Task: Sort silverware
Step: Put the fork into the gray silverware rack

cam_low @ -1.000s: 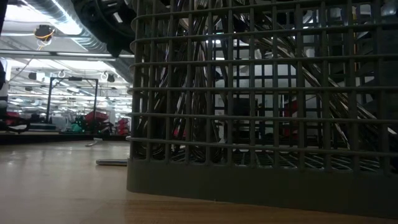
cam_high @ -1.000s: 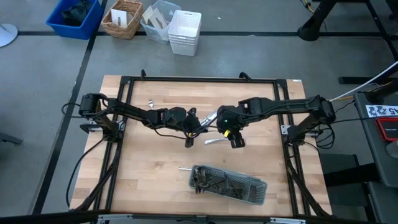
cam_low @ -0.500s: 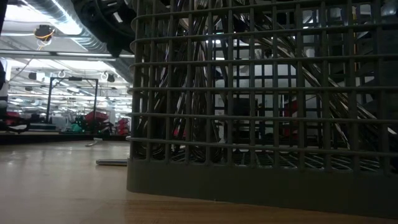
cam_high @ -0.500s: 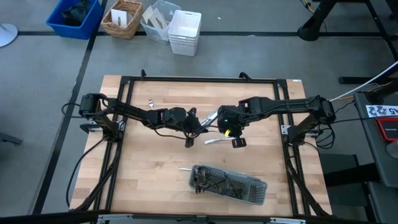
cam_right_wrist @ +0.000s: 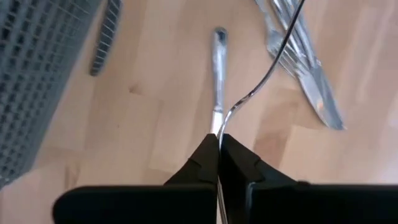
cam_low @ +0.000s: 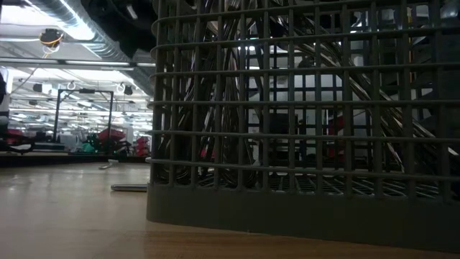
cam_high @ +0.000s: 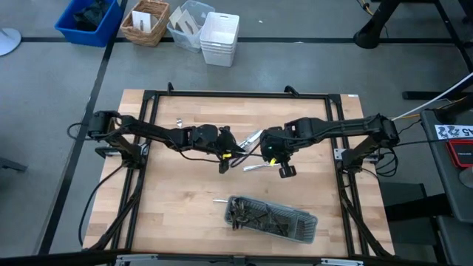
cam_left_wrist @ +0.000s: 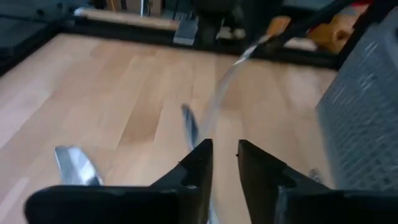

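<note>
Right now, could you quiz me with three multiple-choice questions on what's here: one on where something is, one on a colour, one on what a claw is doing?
1. Where is the grey mesh tray?
A) on the floor
B) on the wooden table, apart from both arms
C) lifted by a claw

2. What colour is the bin on the floor beyond the table?
A) red
B) blue
C) yellow

3. The right claw is:
A) wide open and empty
B) shut on the tray
C) shut on a slim silver utensil

Answers:
1 B, the high view shows the tray resting on the wood, clear of the arms.
2 B, the bin is plainly blue in the high view.
3 C, the right wrist view shows its fingers pinched on the thin utensil.
</note>
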